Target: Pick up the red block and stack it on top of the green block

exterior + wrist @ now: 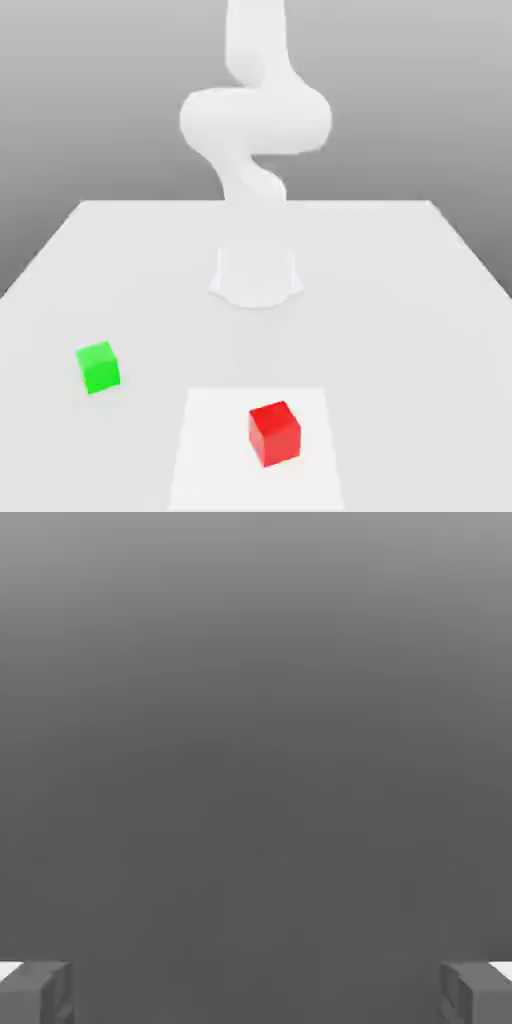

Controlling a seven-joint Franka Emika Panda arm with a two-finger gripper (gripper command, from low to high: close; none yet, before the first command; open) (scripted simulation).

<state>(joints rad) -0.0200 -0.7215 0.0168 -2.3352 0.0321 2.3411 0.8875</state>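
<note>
You are looking at a simulated test bench, not a real room. A bare white table (420, 300) floats against a flat grey backdrop with no walls or furniture. A smooth white arm (255, 130) rises from its base, and two plain coloured cubes, one green (98, 367), one red (275, 433), rest on the surface.
</note>
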